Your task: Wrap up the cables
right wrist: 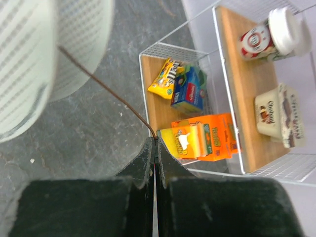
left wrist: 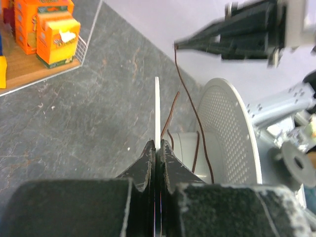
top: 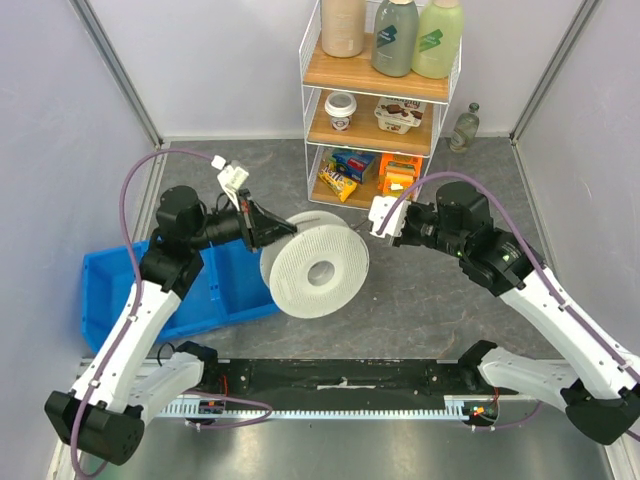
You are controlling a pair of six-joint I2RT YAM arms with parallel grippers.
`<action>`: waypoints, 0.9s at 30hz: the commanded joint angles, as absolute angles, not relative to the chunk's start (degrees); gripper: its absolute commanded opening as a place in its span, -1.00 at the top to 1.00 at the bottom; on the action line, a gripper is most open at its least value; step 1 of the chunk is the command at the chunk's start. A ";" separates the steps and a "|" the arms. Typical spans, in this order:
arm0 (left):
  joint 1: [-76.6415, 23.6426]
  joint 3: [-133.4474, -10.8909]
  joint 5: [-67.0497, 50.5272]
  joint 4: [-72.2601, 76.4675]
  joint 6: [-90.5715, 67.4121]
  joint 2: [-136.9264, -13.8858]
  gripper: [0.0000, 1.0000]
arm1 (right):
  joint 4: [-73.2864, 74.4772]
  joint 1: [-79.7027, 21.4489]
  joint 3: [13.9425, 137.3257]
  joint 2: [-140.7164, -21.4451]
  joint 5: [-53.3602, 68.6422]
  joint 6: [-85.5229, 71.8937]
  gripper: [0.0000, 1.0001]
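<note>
The left gripper (left wrist: pixel 157 144) has its jaws pressed together on the thin edge of one flange of the white spool (top: pixel 295 287), which is held on edge above the grey table (top: pixel 420 305), near the centre of the scene. The flange rim stands upright between the two fingers in the left wrist view. The right gripper (right wrist: pixel 155 141) sits just right of the spool, its jaws closed on the end of the cable (right wrist: pixel 103 86), a very thin dark wire. From the fingertips the cable runs in a nearly straight line left to the spool and passes between the two flanges. In the left wrist view several strands of the cable lie loosely over the hub between the flanges, and one strand rises from the hub to the tip of the right gripper. A blue bin (top: pixel 100 300) rests on the table at the left, partly under the left arm. A wire rack (top: pixel 375 80) with bottles, cups and snack boxes stands at the far centre, beyond the spool.
</note>
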State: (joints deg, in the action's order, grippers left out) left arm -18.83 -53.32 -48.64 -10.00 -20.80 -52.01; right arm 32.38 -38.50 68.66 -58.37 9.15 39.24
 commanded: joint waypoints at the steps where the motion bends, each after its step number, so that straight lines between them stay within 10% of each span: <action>1: -13.46 -57.13 -54.40 4.11 -39.52 -54.31 0.96 | 31.73 -36.13 65.84 -56.34 12.48 39.20 1.00; 16: -9.93 -66.35 -35.70 10.12 -63.89 -62.13 0.97 | 10.12 -34.80 55.81 -53.43 31.46 23.92 1.00; 27: -11.34 -73.82 -19.43 -6.59 -79.62 -66.27 0.97 | -18.96 -45.51 52.38 -56.42 16.55 13.18 1.00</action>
